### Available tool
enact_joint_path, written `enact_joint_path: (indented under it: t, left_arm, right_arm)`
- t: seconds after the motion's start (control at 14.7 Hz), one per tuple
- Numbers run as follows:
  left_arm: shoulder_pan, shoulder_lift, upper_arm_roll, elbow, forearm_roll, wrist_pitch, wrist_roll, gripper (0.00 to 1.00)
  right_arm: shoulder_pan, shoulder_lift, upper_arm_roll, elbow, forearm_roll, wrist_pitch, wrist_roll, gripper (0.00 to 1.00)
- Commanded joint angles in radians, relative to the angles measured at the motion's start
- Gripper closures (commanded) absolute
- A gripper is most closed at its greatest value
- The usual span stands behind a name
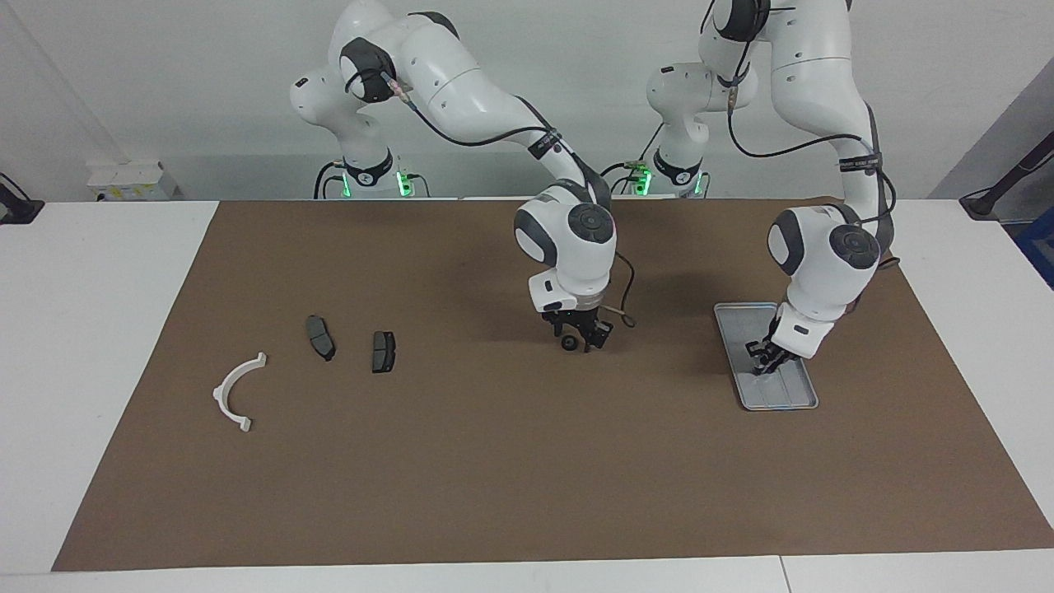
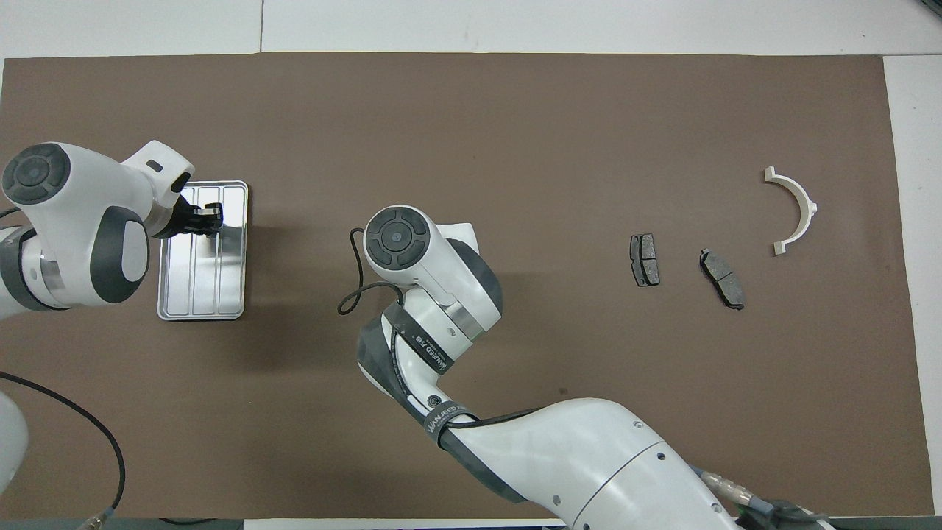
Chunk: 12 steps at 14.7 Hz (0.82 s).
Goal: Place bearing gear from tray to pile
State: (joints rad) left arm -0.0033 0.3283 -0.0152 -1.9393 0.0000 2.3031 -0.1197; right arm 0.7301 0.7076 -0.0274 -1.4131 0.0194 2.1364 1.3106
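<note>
A small black round bearing gear (image 1: pixel 568 343) sits at the tip of my right gripper (image 1: pixel 583 339), low over the middle of the brown mat. I cannot tell whether it is gripped. From overhead the right wrist hides both. My left gripper (image 1: pixel 762 362) (image 2: pixel 212 216) is shut, down in the silver tray (image 1: pixel 795 399) (image 2: pixel 213 294) near its middle, with nothing visible in it. The pile lies toward the right arm's end: a white half-ring bracket (image 1: pixel 235 394) (image 2: pixel 796 210) and two dark brake pads (image 1: pixel 320 337) (image 1: pixel 383 351).
The brown mat (image 1: pixel 510 461) covers most of the white table. A thin black cable (image 1: pixel 622 317) loops out from the right wrist just above the mat. A white box stands at the table's edge near the right arm's base.
</note>
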Motion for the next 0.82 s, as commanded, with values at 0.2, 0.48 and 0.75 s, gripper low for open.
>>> enact_joint_path:
  t: [0.2, 0.48, 0.75]
  left_arm:
    - [0.011, -0.046, -0.006, 0.109, -0.06, -0.183, -0.014, 0.88]
    - [-0.003, -0.063, -0.006, 0.109, -0.06, -0.197, -0.066, 0.88]
    - [-0.003, -0.063, -0.006, 0.108, -0.06, -0.195, -0.07, 0.88]
  right_arm:
    - [-0.011, 0.012, 0.001, -0.012, -0.01, 0.025, 0.021, 0.36]
    - [-0.014, 0.013, 0.001, -0.012, -0.018, 0.042, 0.021, 0.55]
    - [-0.017, 0.013, 0.001, -0.014, -0.018, 0.051, 0.016, 1.0]
